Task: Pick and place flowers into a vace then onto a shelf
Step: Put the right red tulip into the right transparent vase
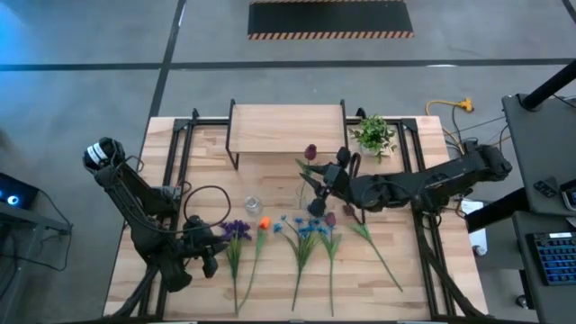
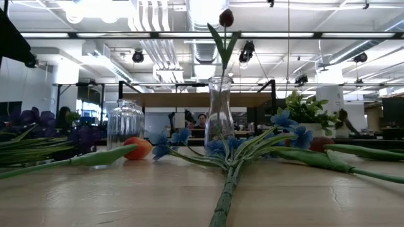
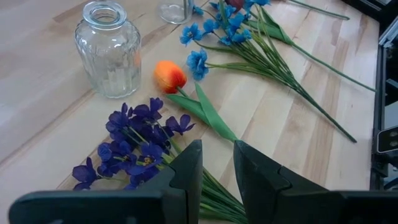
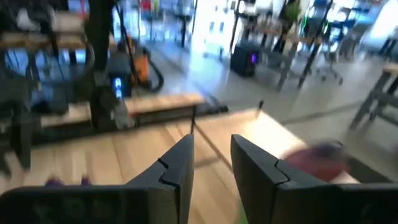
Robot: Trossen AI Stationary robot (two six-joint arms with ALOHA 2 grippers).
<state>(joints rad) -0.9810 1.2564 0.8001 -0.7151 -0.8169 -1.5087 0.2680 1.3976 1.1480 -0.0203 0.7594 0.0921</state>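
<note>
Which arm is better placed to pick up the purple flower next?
Left. Its gripper hovers nearly closed right over the purple flower's stem, while the right gripper is beside the tall vase.

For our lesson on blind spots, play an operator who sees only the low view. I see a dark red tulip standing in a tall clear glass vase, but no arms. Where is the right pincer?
Observer: Seen from above, the right pincer is close beside the tall clear glass vase, fingers apart and holding nothing.
Operator: And the left one?
Observer: The left pincer hangs nearly closed over the green stems of the purple flower cluster, at the table's front left.
Operator: Anything on the shelf yet?
Observer: No. The high view shows nothing on the light wooden top of the black-legged shelf.
</note>
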